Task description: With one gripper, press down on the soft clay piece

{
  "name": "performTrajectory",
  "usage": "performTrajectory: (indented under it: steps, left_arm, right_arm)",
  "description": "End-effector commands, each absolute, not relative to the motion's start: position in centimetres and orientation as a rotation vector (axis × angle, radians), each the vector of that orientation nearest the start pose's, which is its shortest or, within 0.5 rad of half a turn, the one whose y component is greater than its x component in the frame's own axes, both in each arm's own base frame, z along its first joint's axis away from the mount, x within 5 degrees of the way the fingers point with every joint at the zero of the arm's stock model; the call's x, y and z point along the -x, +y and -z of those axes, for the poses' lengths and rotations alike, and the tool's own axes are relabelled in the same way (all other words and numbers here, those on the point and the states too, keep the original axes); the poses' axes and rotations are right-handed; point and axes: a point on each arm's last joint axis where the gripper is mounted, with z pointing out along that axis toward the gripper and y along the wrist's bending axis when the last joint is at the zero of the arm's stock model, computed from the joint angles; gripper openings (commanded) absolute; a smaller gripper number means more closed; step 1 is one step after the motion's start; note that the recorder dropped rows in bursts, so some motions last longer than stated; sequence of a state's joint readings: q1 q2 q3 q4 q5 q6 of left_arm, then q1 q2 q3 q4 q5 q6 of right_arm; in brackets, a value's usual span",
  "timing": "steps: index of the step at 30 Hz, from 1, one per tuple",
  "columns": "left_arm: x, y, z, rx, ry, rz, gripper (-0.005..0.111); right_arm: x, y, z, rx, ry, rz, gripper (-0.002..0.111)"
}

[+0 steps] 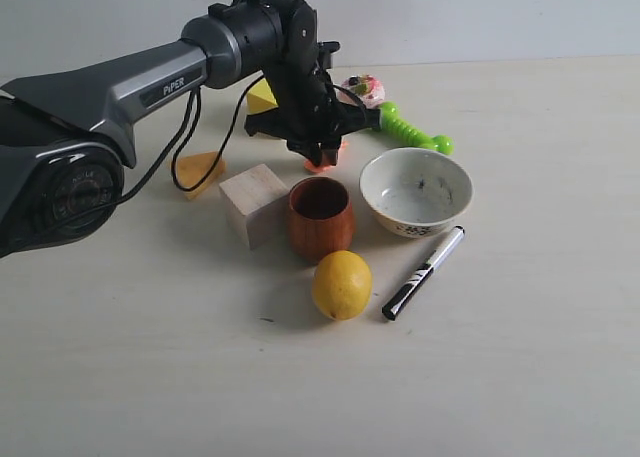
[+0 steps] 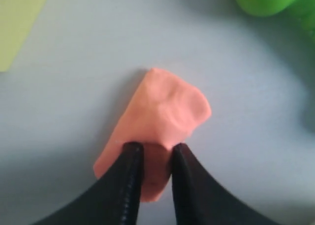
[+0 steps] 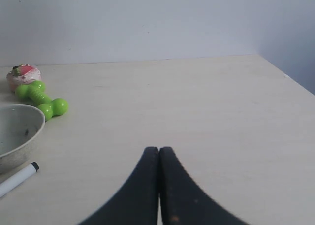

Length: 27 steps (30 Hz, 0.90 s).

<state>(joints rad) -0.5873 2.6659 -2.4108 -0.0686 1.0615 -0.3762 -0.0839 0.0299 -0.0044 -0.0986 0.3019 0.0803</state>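
Note:
The soft clay piece (image 2: pixel 167 107) is a salmon-orange flattened lump lying on the table. In the exterior view only a sliver of the clay (image 1: pixel 322 163) shows under the arm, just behind the wooden cup. My left gripper (image 2: pixel 156 148) points straight down with both fingertips (image 2: pixel 133 151) resting on the clay's near end. Its jaws stand a narrow gap apart, and clay shows through the gap. The left gripper (image 1: pixel 318 153) is the black end of the PiPER arm. My right gripper (image 3: pixel 159 150) is shut and empty over bare table, outside the exterior view.
A wooden cup (image 1: pixel 321 217), wooden block (image 1: pixel 253 203) and white bowl (image 1: pixel 415 190) stand just in front of the clay. A green dumbbell toy (image 1: pixel 412 130) and pink cupcake (image 1: pixel 362 87) lie behind. A cheese wedge (image 1: pixel 199 171), lemon (image 1: pixel 341 284) and marker (image 1: pixel 424 272) are nearby.

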Motion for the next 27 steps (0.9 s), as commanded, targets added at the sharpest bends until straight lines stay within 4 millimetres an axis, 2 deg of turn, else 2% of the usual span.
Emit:
performTrajectory:
  steps: [1,6,15,18,21,27]
  left_arm:
    - [-46.16,-29.98,-11.93,-0.289,2.785,0.214,0.016]
    - [-46.17,-29.97,-12.59,-0.291,2.773,0.218,0.016]
    - [-45.72,-30.42,-12.19,-0.336,2.808,0.276,0.016]
    - [-45.64,-30.51,-11.82,-0.346,2.818,0.287,0.024]
    - [-45.67,-30.52,-11.84,-0.346,2.815,0.289,0.042]
    - [-45.53,-30.8,-11.86,-0.346,2.814,0.307,0.043]
  right_arm:
    - [-5.56,-0.77,-18.56,-0.083,1.797,0.106,0.0]
    - [-5.56,-0.77,-18.56,-0.083,1.797,0.106,0.0]
    - [-5.53,-0.78,-18.47,-0.084,1.807,0.106,0.0]
    - [-5.53,-0.78,-18.47,-0.084,1.807,0.106,0.0]
    - [-5.53,-0.78,-18.47,-0.084,1.807,0.106,0.0]
    - [-5.53,-0.78,-18.47,-0.084,1.807,0.106,0.0]
